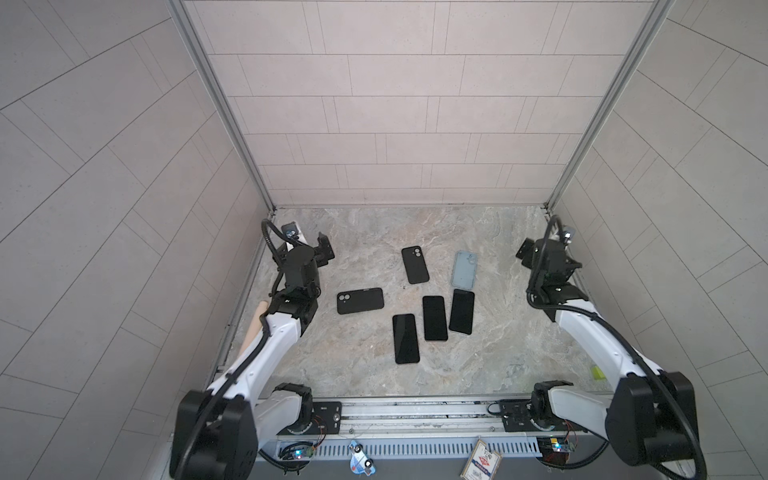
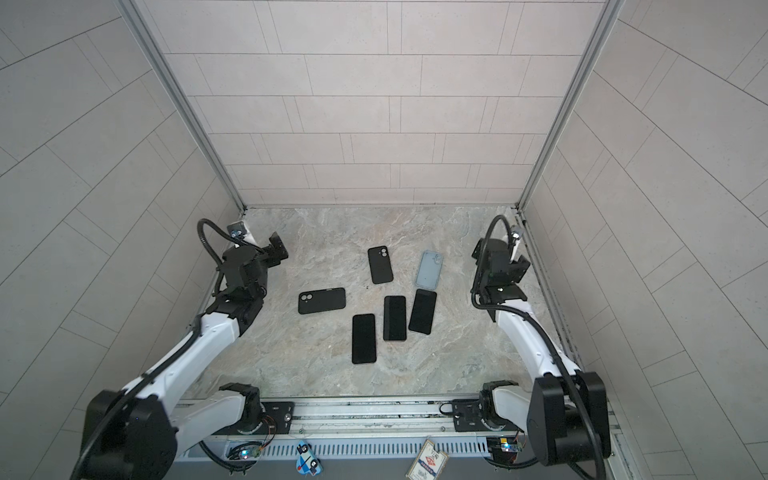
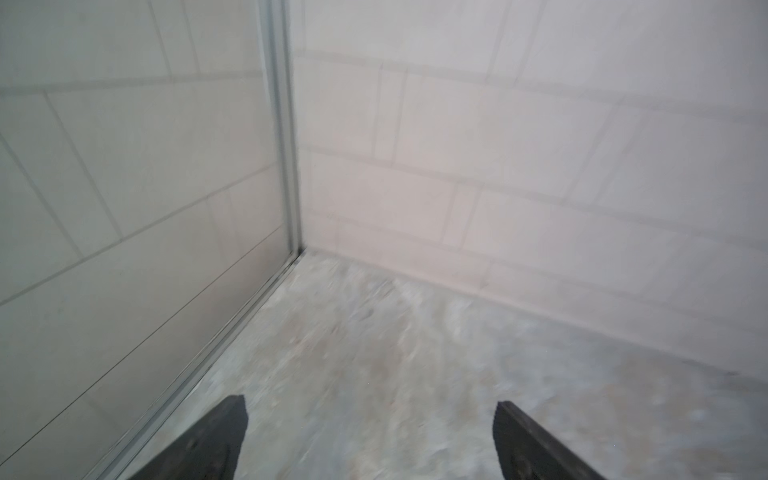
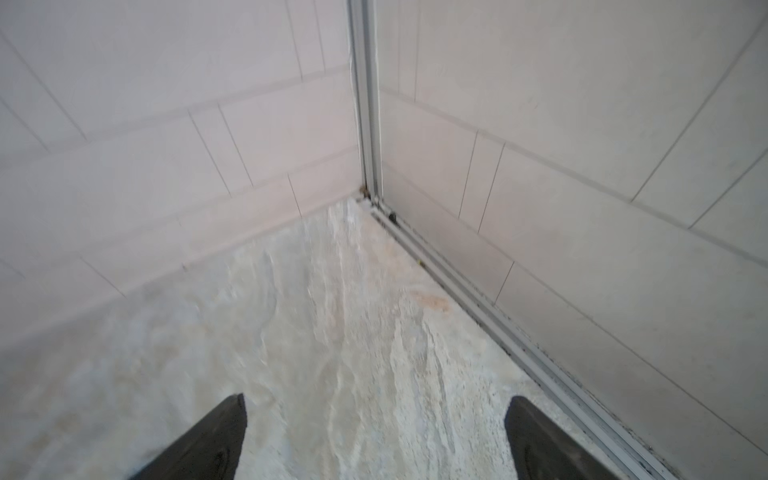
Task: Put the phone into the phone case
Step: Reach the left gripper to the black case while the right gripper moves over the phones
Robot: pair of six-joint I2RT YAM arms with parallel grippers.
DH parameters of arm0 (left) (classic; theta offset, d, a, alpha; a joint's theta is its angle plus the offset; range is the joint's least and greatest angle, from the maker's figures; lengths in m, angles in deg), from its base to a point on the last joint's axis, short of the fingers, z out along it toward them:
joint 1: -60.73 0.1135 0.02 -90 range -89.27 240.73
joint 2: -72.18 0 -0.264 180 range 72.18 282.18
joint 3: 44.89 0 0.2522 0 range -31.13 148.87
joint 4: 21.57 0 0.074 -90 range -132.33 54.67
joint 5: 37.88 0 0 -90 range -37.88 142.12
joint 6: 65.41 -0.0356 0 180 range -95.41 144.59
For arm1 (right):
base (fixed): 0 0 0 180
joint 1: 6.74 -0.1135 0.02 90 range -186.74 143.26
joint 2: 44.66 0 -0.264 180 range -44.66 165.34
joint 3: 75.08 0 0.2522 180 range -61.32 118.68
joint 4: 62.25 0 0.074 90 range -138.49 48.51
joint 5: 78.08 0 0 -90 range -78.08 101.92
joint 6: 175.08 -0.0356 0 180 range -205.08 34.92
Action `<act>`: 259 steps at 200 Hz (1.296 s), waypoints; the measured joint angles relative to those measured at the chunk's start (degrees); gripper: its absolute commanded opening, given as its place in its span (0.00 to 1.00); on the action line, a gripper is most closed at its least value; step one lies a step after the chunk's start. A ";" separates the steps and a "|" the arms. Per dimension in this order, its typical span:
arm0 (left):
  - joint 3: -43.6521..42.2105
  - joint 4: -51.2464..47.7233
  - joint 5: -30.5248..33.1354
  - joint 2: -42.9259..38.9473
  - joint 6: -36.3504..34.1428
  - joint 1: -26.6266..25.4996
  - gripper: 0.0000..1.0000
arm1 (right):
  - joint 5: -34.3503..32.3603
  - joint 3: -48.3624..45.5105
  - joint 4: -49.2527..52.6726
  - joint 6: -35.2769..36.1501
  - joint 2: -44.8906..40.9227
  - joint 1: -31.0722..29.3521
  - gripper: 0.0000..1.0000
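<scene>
Three black phones lie screen-up mid-table in both top views: one nearest the front (image 1: pixel 405 338), one in the middle (image 1: pixel 434 318) and one to the right (image 1: pixel 461 311). Behind them lie three phone cases with camera cutouts: a black one turned sideways (image 1: pixel 360 300), a black one (image 1: pixel 414 264) and a pale blue-grey one (image 1: pixel 464 269). My left gripper (image 1: pixel 306 248) (image 3: pixel 370 415) hovers open near the back left corner. Over by the back right corner, my right gripper (image 1: pixel 546 251) (image 4: pixel 376 411) is also open. Neither holds anything, and both are well apart from the phones and cases.
Tiled walls (image 1: pixel 415 124) close in the marble tabletop (image 1: pixel 357 232) on three sides, with metal rails along the side edges (image 4: pixel 478 299). A beige object (image 1: pixel 254 328) lies behind the left arm. A small yellow-green item (image 1: pixel 597 372) sits by the right arm.
</scene>
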 measured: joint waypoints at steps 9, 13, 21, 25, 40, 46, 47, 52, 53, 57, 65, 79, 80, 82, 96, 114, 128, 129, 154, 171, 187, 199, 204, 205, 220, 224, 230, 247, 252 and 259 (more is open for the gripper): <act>1.53 -1.84 0.57 -2.58 0.76 -5.75 1.00 | -0.02 4.13 4.26 -2.38 -2.08 0.26 1.00; 2.16 -2.84 1.09 -3.39 0.79 -8.76 1.00 | 0.35 5.29 5.92 -3.21 -2.86 0.28 1.00; 3.76 -5.75 1.68 -3.65 1.14 -14.60 1.00 | 1.75 6.88 9.38 -4.83 -4.44 0.28 1.00; 4.52 -7.43 1.64 -3.17 1.57 -16.90 1.00 | 2.78 7.17 10.84 -5.53 -5.07 0.28 0.99; 6.69 -15.52 -0.11 -0.72 4.92 -22.86 1.00 | 9.01 6.56 16.48 -8.13 -6.93 0.28 0.94; 6.58 -18.97 -1.38 0.70 6.84 -23.78 1.00 | 11.96 5.64 18.01 -8.94 -7.23 0.15 0.92; 6.51 -19.34 -1.55 0.83 7.08 -23.80 1.00 | 12.24 5.49 18.12 -9.05 -7.26 0.11 0.92; 5.49 -21.57 -2.80 1.25 8.63 -24.00 1.00 | 14.91 4.11 18.93 -9.70 -7.45 -0.31 0.90; 5.31 -21.92 -2.95 1.29 8.90 -24.00 1.00 | 15.30 3.87 18.97 -9.77 -7.48 -0.39 0.90; 4.28 -23.39 -3.65 1.29 9.92 -24.00 1.00 | 17.18 2.58 19.21 -10.32 -7.65 -0.96 0.89; 1.16 -26.14 -5.40 0.44 12.37 -23.98 1.00 | 20.68 -0.74 19.32 -10.64 -7.80 -3.52 0.89; -5.03 -28.44 -8.00 -2.82 16.17 -23.96 0.99 | 23.61 -6.23 19.82 -10.32 -7.15 -13.38 0.89; -5.40 -28.50 -8.13 -3.04 16.35 -23.96 0.99 | 23.56 -6.47 19.87 -10.25 -7.10 -14.03 0.89; -6.36 -28.81 -8.50 -3.69 17.00 -23.93 0.99 | 24.11 -7.08 20.13 -10.21 -6.86 -16.20 0.89; -10.54 -30.80 -10.82 -7.13 19.91 -23.91 0.97 | 25.00 -8.31 22.18 -9.57 -3.69 -29.97 0.90; -11.23 -32.92 -12.44 -8.94 23.02 -23.67 0.95 | 24.87 -5.68 24.48 -9.70 1.86 -45.09 0.94; -11.15 -32.89 -12.61 -9.46 24.74 -23.34 0.88 | 22.84 -2.36 25.86 -10.01 5.33 -52.24 0.96; -11.15 -32.92 -12.66 -9.51 24.90 -23.28 0.86 | 22.75 -2.21 25.88 -10.03 5.46 -52.50 0.96; -11.15 -33.44 -14.88 -7.39 28.52 -18.36 0.54 | 20.52 0.55 25.77 -10.80 8.98 -56.81 0.95; -11.15 -33.38 -17.42 -2.75 29.79 -11.10 0.45 | 19.26 0.46 25.83 -11.58 10.80 -56.83 0.88; -11.13 -32.76 -19.08 3.23 30.77 -5.42 0.46 | 18.71 0.28 25.92 -12.02 12.50 -56.74 0.87; -10.71 -32.48 -19.96 7.69 31.23 -3.23 0.50 | 18.58 0.35 25.97 -12.20 13.51 -56.89 0.86; -10.12 -32.52 -20.35 9.75 31.30 -2.67 0.51 | 18.53 0.39 25.94 -12.24 13.86 -56.92 0.86; -10.01 -32.57 -20.37 10.05 31.30 -2.62 0.51 | 18.53 0.42 25.94 -12.24 13.92 -56.94 0.86; -6.05 -34.38 -20.70 16.02 31.30 -1.99 0.51 | 18.43 0.68 26.12 -12.28 15.06 -57.11 0.83; -4.68 -35.06 -20.63 17.35 31.28 -1.77 0.51 | 18.40 0.76 26.18 -12.37 15.32 -57.11 0.83; -2.49 -35.85 -20.70 19.37 31.17 -1.44 0.50 | 18.34 0.81 26.21 -12.50 15.58 -57.13 0.80; 2.40 -35.91 -20.85 23.76 31.06 0.00 0.45 | 17.64 0.83 26.38 -12.66 15.78 -57.31 0.80; 3.23 -35.69 -20.92 24.65 31.04 0.61 0.43 | 17.40 0.83 26.40 -12.68 15.78 -57.44 0.80; 4.07 -35.69 -21.05 25.79 30.93 1.42 0.40 | 17.00 0.85 26.38 -12.68 15.78 -57.75 0.80</act>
